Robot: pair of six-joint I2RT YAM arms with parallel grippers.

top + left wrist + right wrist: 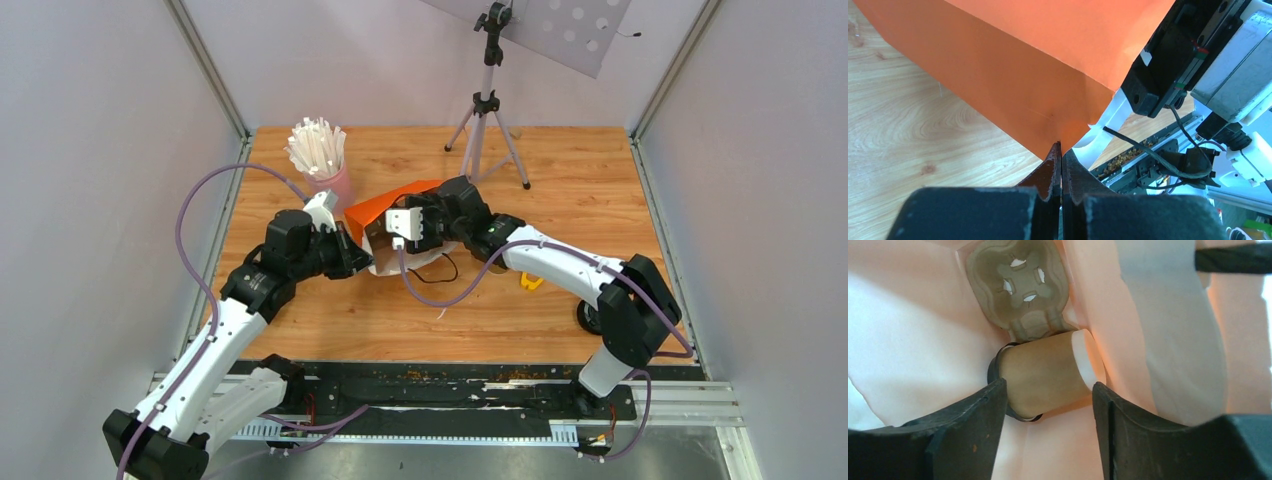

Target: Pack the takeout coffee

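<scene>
Right hand (1048,405): your fingers stand apart on either side of the takeout coffee (1045,372), inside the orange bag (395,205); whether either pad touches the cup you cannot tell from the right wrist view, so treat it as let go.
Left hand (1062,155): clenched on the rim of the orange bag's mouth, pinning the paper.
Takeout coffee: lying on its side within the bag, black lid (994,370) to the left, white base to the right, just beside the pulp cup tray (1018,282) that rests deeper in.
Step in hand: placing the cup in the bag; by the look of it the placing is done, though the cup is tipped, not upright in the tray.
Next move: draw your right hand straight back out of the bag mouth without brushing the cup or paper; keep the left pinch steady until you are out.
Surroundings: pink cup of white sticks (322,160) stands on the wooden surface (560,170), far left of the bag.
</scene>
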